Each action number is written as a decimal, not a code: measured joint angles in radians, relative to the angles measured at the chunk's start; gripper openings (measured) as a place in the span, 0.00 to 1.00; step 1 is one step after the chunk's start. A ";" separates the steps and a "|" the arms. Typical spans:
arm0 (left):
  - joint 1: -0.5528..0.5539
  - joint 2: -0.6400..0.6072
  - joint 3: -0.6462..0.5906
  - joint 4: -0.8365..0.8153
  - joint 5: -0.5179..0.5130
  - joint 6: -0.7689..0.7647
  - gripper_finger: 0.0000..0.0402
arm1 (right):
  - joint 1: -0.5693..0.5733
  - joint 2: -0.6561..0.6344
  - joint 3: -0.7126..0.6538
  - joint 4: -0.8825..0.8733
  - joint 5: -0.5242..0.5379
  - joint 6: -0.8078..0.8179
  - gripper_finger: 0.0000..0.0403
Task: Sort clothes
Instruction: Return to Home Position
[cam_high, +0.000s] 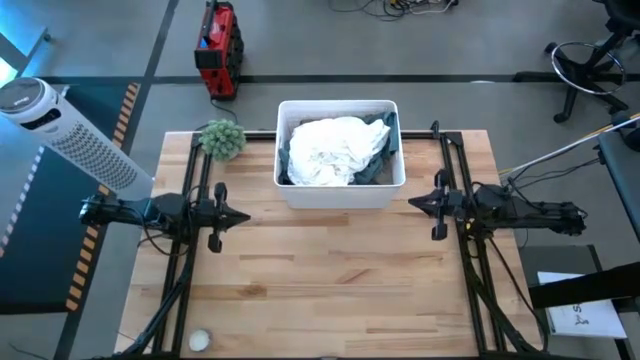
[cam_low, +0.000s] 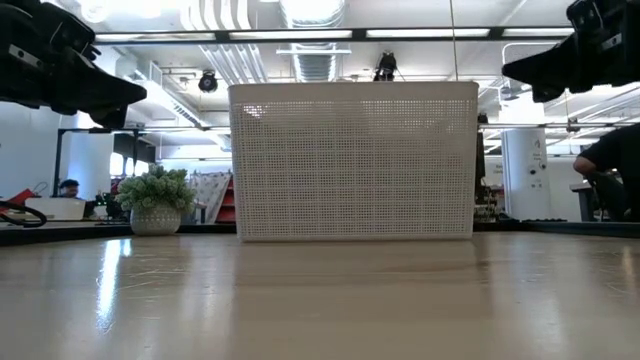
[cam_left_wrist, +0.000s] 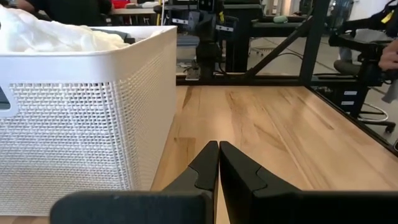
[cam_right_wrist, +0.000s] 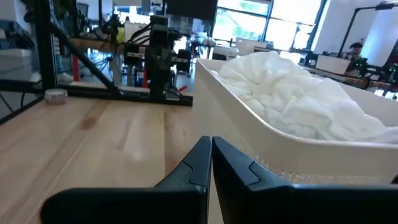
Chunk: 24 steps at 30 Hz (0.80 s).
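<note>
I log a pale wood table (cam_high: 330, 285) with clothes (cam_high: 335, 150) heaped in the white bin (cam_high: 340, 196) at far middle, plant (cam_high: 222, 139) beside it. Left gripper (cam_high: 246, 216) and right gripper (cam_high: 411, 203) flank the bin, jaws closed, empty. Grey floor beyond.

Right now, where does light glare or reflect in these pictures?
Low view: ceiling lights reflect as pale streaks on the table; the left hand and right hand hang as dark backlit shapes. Right wrist view: bright windows glow behind the white bin.
</note>
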 joint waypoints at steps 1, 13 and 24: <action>0.000 0.000 0.000 0.000 0.000 -0.001 0.00 | 0.000 -0.015 -0.011 0.001 0.002 0.006 0.00; 0.001 0.000 -0.018 0.083 0.002 -0.035 0.00 | 0.000 -0.042 -0.049 -0.006 0.004 0.011 0.00; 0.022 0.000 -0.090 0.214 0.035 -0.035 0.00 | 0.000 -0.042 -0.049 -0.039 -0.007 0.036 0.00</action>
